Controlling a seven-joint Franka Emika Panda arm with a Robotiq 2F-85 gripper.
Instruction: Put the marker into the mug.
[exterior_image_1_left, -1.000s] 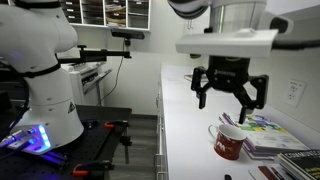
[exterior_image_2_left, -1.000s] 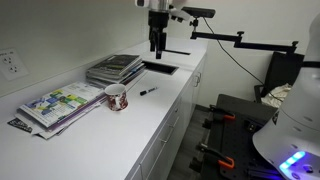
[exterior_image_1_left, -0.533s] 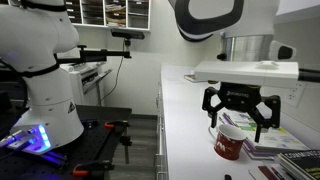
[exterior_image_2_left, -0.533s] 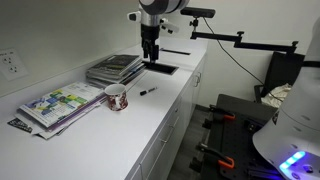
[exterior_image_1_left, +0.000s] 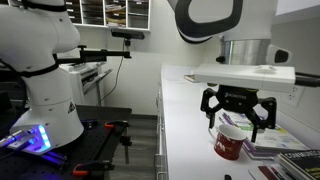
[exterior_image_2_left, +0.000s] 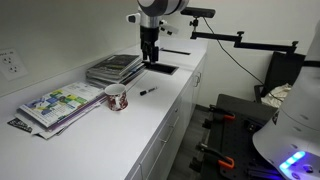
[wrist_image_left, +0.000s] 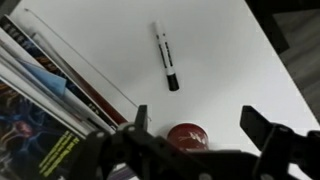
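Observation:
The dark red mug stands on the white counter in both exterior views (exterior_image_1_left: 228, 145) (exterior_image_2_left: 117, 97), with a whitish mark on its side. In the wrist view it (wrist_image_left: 186, 135) shows at the bottom, partly behind the gripper body. The marker (wrist_image_left: 166, 56), white with a black cap, lies on the counter apart from the mug; it also shows in an exterior view (exterior_image_2_left: 148, 91). My gripper (exterior_image_1_left: 239, 115) (exterior_image_2_left: 149, 58) (wrist_image_left: 200, 118) is open and empty, hanging above the counter over the mug and marker area.
Stacks of books and magazines (exterior_image_2_left: 113, 68) (exterior_image_2_left: 58, 102) lie beside the mug along the wall; they also show in an exterior view (exterior_image_1_left: 275, 140). A dark flat plate (exterior_image_2_left: 162, 68) lies further along the counter. The counter edge (exterior_image_2_left: 175, 100) drops to drawers.
Over the last second my gripper moved along the counter toward the mug and came a little lower. In the last half second it has barely moved. Mug and marker have not moved.

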